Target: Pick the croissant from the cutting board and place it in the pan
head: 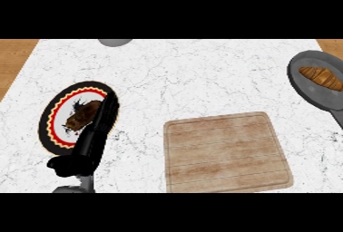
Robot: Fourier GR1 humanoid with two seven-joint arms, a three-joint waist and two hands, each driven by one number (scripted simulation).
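Note:
The brown croissant (322, 77) lies inside the grey pan (305, 88) at the counter's right edge. The wooden cutting board (226, 152) sits at lower centre with nothing on it. My left hand (90, 142) shows at the lower left, its fingers straight and reaching up over a round plate. No right hand shows in the head view.
A round plate (57, 120) with a red, yellow and black rim sits at the left, with a dark brown picture printed on it, partly hidden by my left hand's fingers. A grey round object (115, 41) peeks in at the top edge. The counter is white marble.

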